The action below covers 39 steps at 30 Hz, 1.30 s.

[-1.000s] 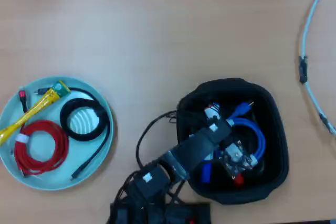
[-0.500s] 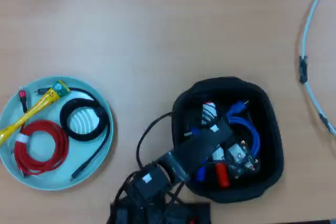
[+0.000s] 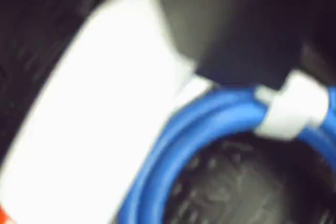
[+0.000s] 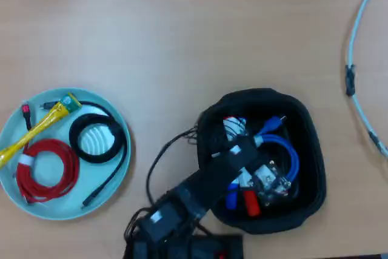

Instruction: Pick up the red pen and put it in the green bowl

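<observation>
Pen [image 4: 250,201] first: a red cap shows at the lower middle of the black rounded-square container [image 4: 306,174] in the overhead view, just right of a blue cap [image 4: 231,199], with both white barrels running up under my wrist. In the wrist view a broad white blur [image 3: 89,129] fills the left half, with a sliver of red at the bottom left corner; it looks like a marker barrel, but it is too blurred for me to say which one.

My claw [image 4: 257,181] is down inside that container, over the markers and against the blue cable coil [image 4: 290,153]. From above, the arm [image 4: 206,189] and its motor block cover the fingertips, and the wrist view shows no clear fingertip, so I cannot tell whether my jaws are apart, together, or gripping anything.

The blue cable [image 3: 178,140] curves across the wrist view, bound by a white tie [image 3: 291,111], lying on the container's dark textured floor.

The green bowl [image 4: 118,177] sits well apart to the left in the overhead view, on the wooden table [image 4: 182,34]. It holds a red cable coil [image 4: 45,171], a black cable coil [image 4: 97,137] and a yellow packet or tube. A pale cable [image 4: 357,47] arcs along the table's right edge.
</observation>
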Motion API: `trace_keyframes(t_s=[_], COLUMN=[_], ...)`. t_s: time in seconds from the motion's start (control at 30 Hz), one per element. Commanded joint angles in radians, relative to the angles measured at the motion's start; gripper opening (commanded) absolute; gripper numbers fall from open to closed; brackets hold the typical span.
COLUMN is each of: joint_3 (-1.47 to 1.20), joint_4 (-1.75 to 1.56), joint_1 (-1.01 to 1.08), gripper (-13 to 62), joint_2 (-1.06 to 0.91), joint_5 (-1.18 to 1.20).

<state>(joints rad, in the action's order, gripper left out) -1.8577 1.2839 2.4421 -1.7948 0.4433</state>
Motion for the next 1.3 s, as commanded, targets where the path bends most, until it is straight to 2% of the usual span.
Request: trace_keyframes(t_s=[0.0, 0.2, 0.33, 0.57, 0.97, 1.27], joint_3=[0.089, 0.17, 0.232, 0.291, 0.239, 0.081], joint_4=[0.063, 0.06, 0.034, -0.04, -0.173, -0.379], joint_1=[-0.029, -0.166, -0.336, -0.627, -1.316, -1.565], gripper=[-7.9, -7.9, -7.9, -7.9, -7.9, -7.9], joint_2=[-0.144, -0.347, -0.402, -0.403, -0.399, -0.351], joint_5=[-0.029, -0.132, -0.222, -0.282, -0.284, -0.284])
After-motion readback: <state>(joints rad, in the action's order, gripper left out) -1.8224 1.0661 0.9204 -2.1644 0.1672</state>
